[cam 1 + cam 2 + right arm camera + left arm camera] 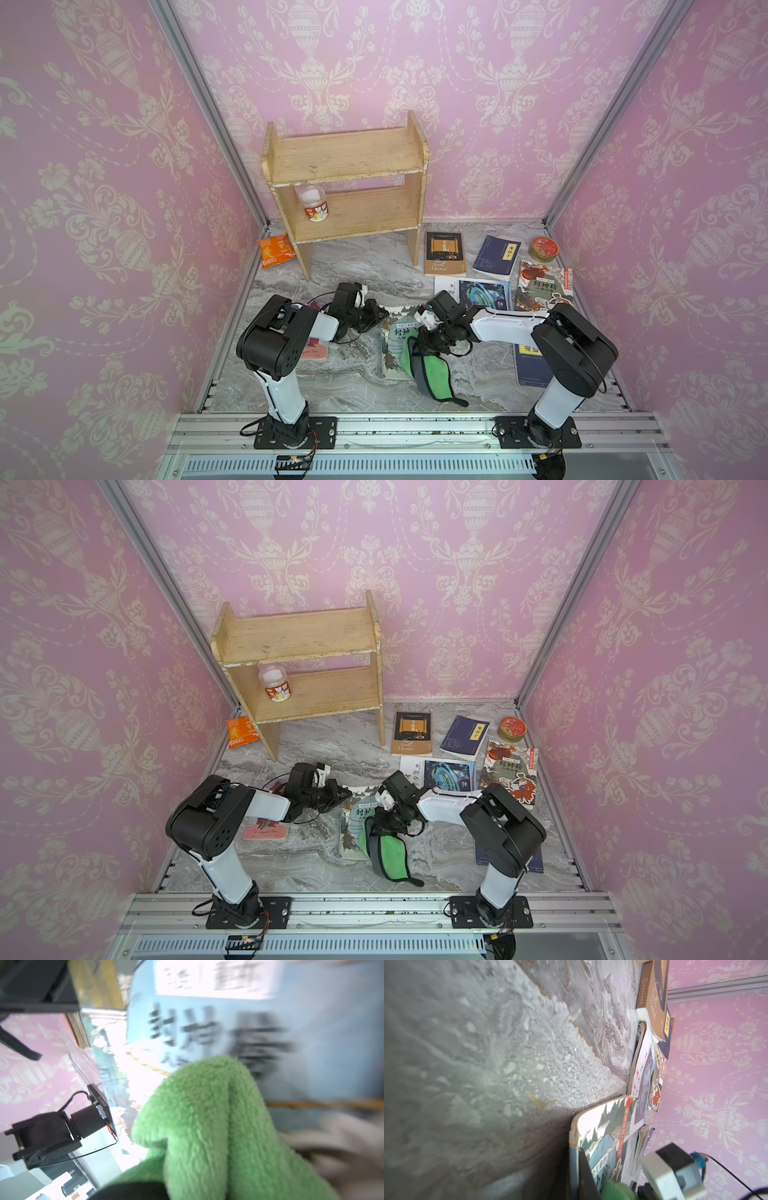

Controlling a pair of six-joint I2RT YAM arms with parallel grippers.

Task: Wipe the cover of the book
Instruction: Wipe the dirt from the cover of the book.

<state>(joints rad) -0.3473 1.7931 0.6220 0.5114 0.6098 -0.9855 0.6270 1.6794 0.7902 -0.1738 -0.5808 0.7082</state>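
Green cloth (207, 1126) fleece: both wrists

Grey marble-look table (357, 266): wooden shelf (345, 160) at back, orange snack packet (275, 250) by its leg, red tin (544, 248). Flat on it: brown book (445, 253), navy book (496, 257), blue-white book (482, 291), red-illustrated book (544, 291), pale-blue book (395, 334), pink book (315, 353), dark-blue book (528, 370). Green cloth (432, 374) half on pale-blue book, half on table.
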